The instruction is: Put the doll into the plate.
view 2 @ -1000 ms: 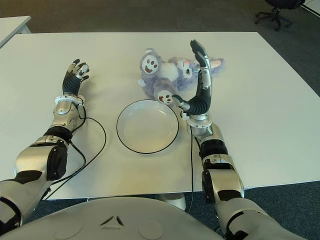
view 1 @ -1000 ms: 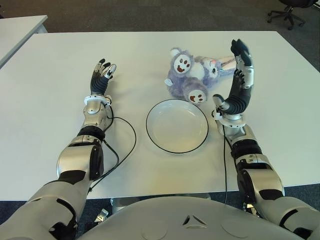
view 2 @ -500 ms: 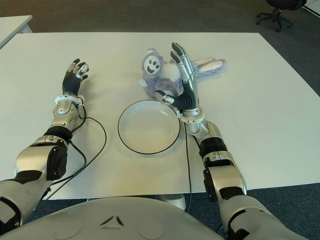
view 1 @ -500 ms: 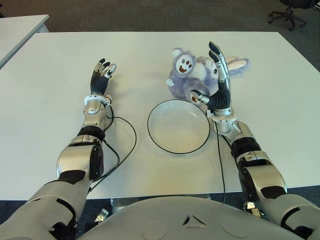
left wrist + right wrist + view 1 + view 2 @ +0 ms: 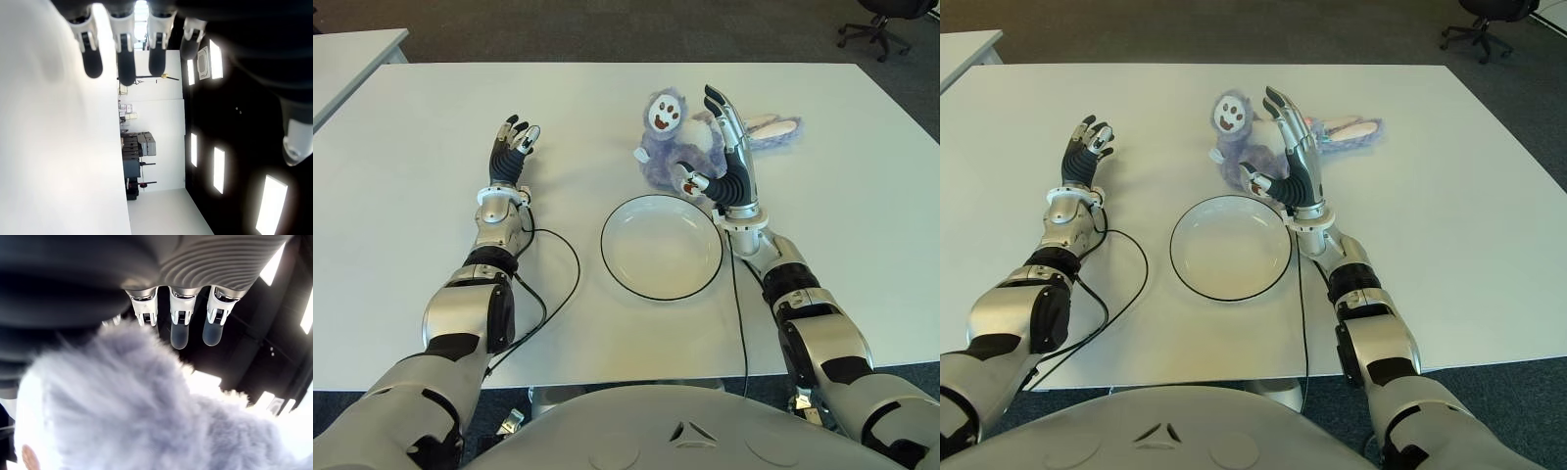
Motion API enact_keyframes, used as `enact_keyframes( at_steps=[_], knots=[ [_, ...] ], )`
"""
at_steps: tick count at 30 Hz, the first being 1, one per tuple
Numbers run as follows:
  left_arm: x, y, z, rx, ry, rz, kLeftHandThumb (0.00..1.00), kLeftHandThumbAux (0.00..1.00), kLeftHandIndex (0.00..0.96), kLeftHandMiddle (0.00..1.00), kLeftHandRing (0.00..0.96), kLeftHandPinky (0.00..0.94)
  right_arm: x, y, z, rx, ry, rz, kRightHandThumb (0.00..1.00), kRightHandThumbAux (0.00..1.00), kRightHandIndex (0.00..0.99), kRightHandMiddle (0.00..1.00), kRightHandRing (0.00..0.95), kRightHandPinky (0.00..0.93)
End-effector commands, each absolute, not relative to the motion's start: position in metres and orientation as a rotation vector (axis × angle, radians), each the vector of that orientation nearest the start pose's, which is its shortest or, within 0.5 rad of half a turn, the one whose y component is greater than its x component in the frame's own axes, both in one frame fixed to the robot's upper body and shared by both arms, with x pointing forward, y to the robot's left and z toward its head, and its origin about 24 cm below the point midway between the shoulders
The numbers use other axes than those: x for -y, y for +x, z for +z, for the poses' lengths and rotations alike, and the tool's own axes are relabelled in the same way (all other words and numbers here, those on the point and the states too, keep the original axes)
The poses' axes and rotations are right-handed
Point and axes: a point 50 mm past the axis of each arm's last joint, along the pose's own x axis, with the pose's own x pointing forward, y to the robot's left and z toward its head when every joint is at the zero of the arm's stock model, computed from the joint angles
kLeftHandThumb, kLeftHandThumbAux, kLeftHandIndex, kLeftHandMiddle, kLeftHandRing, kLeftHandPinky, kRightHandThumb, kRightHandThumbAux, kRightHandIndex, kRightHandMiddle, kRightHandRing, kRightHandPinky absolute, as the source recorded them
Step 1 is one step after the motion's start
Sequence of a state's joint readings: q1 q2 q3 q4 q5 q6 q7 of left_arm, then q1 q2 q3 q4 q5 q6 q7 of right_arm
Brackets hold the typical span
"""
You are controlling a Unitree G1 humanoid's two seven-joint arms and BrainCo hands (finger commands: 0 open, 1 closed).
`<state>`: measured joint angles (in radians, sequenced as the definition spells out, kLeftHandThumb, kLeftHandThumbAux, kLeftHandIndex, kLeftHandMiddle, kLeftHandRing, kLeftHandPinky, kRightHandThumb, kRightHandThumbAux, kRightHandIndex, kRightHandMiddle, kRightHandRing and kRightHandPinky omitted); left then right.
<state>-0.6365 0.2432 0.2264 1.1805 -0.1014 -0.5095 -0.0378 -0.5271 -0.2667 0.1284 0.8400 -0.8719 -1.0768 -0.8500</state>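
A purple plush doll [image 5: 674,145] lies on the white table just beyond the white, black-rimmed plate [image 5: 662,251], its white foot sole tipped up toward me. My right hand [image 5: 713,139] stands upright against the doll's right side. Its fingers [image 5: 732,127] are stretched straight and its thumb reaches under the doll's body, so the hand is open. In the right wrist view the doll's fur [image 5: 132,411] fills the space below the straight fingers [image 5: 180,331]. My left hand [image 5: 511,147] shows open at the table's left, far from the doll.
A black cable [image 5: 560,284] loops on the table [image 5: 401,245] between my left arm and the plate. Pink-lined plush ears [image 5: 773,125] stick out to the right behind my right hand. A second table [image 5: 352,49] and an office chair [image 5: 881,24] stand beyond.
My right hand swung left from beside the doll until it came against it. The doll shifted left and its foot tipped up. The left hand stayed still.
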Motion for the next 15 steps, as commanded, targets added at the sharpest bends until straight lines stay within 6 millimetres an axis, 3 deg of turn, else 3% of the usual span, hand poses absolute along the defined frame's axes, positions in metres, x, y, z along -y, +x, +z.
enact_keyframes(
  at_steps=[1,12,15],
  knots=[
    [-0.2293,0.3085,-0.0214,-0.217,-0.018,0.182,0.000,0.469,0.004,0.137,0.165,0.188,0.1360,0.2025,-0.0646,0.200,-0.555,0.062,0.425,0.451,0.026,0.098,0.072,0.036],
    [-0.2302,0.3078,-0.0215,-0.215,-0.016,0.183,0.000,0.466,0.000,0.131,0.157,0.161,0.1354,0.2021,-0.0668,0.174,-0.546,0.061,0.435,0.436,0.023,0.103,0.078,0.036],
    [-0.2302,0.3079,-0.0214,-0.215,-0.015,0.182,0.000,0.466,0.003,0.133,0.160,0.190,0.1355,0.2018,-0.0673,0.164,-0.538,0.063,0.451,0.438,0.020,0.102,0.077,0.031]
  ],
)
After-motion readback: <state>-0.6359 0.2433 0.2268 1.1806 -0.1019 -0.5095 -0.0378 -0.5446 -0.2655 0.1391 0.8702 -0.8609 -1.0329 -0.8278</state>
